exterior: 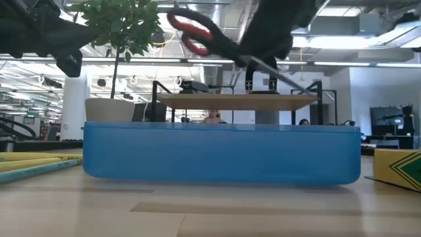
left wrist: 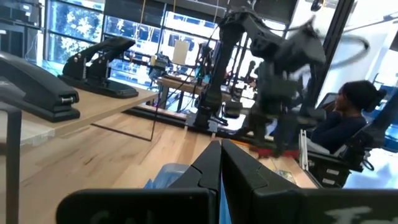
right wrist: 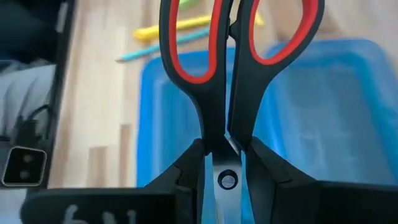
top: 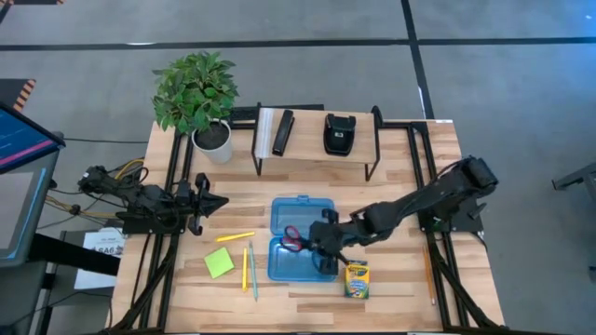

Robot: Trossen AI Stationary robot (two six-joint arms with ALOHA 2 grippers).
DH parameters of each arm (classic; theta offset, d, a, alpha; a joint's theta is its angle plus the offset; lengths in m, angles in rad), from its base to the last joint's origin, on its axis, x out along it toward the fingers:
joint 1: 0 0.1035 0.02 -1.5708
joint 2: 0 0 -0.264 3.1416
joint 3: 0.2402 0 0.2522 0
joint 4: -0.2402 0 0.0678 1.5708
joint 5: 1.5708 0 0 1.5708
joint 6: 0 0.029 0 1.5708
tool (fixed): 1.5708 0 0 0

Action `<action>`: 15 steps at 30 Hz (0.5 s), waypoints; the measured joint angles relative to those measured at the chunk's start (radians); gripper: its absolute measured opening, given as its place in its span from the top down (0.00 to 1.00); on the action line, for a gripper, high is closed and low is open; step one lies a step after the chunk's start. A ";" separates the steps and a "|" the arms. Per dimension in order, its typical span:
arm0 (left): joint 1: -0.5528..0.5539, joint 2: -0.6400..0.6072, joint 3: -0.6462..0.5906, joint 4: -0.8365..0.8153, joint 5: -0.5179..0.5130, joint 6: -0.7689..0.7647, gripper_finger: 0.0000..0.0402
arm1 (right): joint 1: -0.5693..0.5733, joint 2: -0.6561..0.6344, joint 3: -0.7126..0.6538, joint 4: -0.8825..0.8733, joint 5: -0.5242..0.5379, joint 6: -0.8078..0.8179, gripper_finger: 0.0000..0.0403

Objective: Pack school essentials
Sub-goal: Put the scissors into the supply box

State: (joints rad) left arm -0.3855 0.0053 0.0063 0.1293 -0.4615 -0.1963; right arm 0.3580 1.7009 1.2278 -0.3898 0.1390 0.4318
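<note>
Above the open blue case [top: 300, 238], the right tool [top: 321, 244] is clamped on the red-handled scissors [top: 294, 237] near their pivot, holding them in the air with the handles over the case; the low view shows them tilted, well clear of the case rim. Both halves of the case look bare of stationery. Just beside the case, on the right arm's side, lies the crayon box [top: 357, 278]. On the other side of the case lie two yellow pencils, a green pencil [top: 253, 273] and the sticky-note pad [top: 219, 262]. The left tool [top: 215, 201] waits with fingers pressed together, farther from the case than the pencils, toward the potted plant [top: 197, 93]. Behind the case stands a low shelf [top: 317, 140] carrying a black stapler and a black hole punch. All this rests on a pale wooden desk [top: 400, 288]. Beyond it, a person [left wrist: 348, 124] sits in an office with bright windows.
</note>
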 joint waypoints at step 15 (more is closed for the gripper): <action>0.000 0.008 0.000 -0.003 -0.003 -0.007 1.00 | 0.019 0.322 0.368 -0.273 -0.024 -0.138 0.76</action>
State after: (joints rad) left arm -0.3854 0.0135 0.0065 0.1265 -0.4644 -0.2029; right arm 0.3775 2.0233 1.5958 -0.6625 0.1152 0.2937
